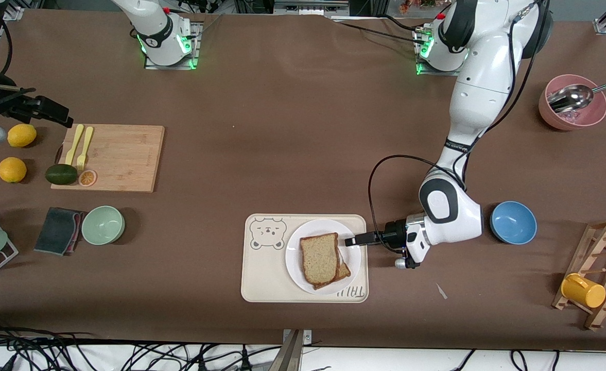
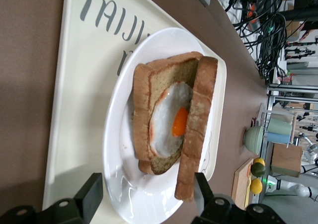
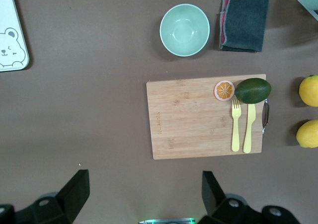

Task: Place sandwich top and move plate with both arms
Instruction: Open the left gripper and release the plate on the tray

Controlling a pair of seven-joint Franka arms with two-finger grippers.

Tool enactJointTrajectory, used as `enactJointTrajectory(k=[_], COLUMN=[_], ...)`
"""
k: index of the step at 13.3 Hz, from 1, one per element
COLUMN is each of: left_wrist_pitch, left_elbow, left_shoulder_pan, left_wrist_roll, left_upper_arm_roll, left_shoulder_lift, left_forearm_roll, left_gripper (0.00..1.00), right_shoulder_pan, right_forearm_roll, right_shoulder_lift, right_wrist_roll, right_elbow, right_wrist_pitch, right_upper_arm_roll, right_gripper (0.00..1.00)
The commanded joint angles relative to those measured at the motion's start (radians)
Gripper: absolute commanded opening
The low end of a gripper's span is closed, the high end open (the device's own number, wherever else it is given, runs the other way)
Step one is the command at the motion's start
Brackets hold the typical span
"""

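Sandwich top (image 1: 321, 256) first, since it is what I am here for: it sits on the plate, propped at a tilt over the slice with the fried egg (image 2: 171, 117). The egg shows in the gap between the two.

By size, my left arm (image 1: 475, 103) reaches from its base down to the tray's end. My right arm (image 1: 153, 26) waits toward its own end of the table.

The cream bear-print tray (image 1: 261, 278) lies near the front camera. The white plate (image 1: 295, 268) rests on it, filling the tray's three o'clock half as the front camera sees it. The bear face sits at about ten o'clock from the plate.

On the plate, the top slice covers most of the lower one, whose corner peeks out at about four o'clock.

My left gripper (image 1: 351, 240) lies low at the plate's three o'clock rim, pointing toward nine. Its fingers (image 2: 92, 196) are spread wide and grip nothing, though one stands just beside the top slice's crust.

My right gripper (image 3: 144, 189) hangs over the table by the cutting board (image 3: 206, 117), jaws wide and empty.
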Motion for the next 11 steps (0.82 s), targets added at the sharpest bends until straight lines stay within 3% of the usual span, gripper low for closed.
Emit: enactJointTrajectory(k=[1,4,8,11], left_wrist_pitch=[-0.017,-0.019,-0.017,-0.017], left_elbow=[-0.081,-0.109,-0.207,-0.264], left_shoulder_pan=[0.013,0.027,0.045,0.056], left_wrist_roll=[-0.014,-0.013,-0.031,-0.124], left_upper_arm_roll=[0.004,0.004,0.020,0.050], left_shoulder_lift=[-0.076,-0.111,-0.222,-0.327], left_forearm_roll=[0.085,0.171,0.257,0.421], left_gripper=[0.86,0.99,1.00,1.00], right_shoulder_pan=[-0.004,-0.004,-0.004,-0.004], right_forearm_roll=[0.010,0.010,0.010,0.010], right_shoulder_lift=[-0.007,-0.007,-0.007,-0.007], right_wrist_roll=[0.001,0.001,0.001,0.001], right_elbow=[-0.006,-0.006,-0.006,-0.006], right_wrist_pitch=[-0.003,-0.003,-0.004,-0.003], right_upper_arm_roll=[0.002,0.002,0.002,0.002], right_gripper=[1.00,1.00,1.00,1.00])
